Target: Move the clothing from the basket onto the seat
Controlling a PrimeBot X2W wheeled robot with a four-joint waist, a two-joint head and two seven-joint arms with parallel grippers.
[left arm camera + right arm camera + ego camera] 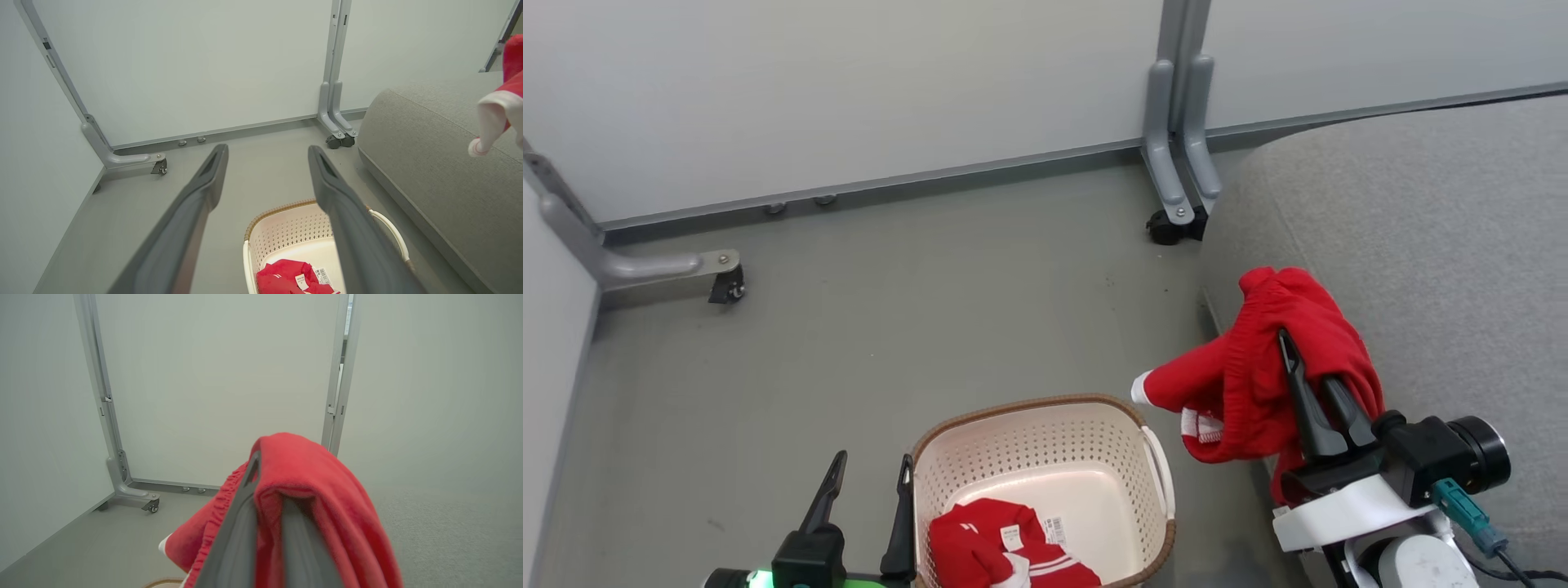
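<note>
My left claw [872, 460] hangs spread and empty just beside the basket [1029, 457], where one red garment [996, 547] lies. Beyond the basket's right side, my right claw [1305, 363] is clamped on the other garment [1250, 367] at the edge of the seat [1421, 269]. I'd judge nothing delivered yet.

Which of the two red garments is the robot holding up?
The red garment draped over the right gripper, near the sofa; the other garment lies in the basket.
</note>
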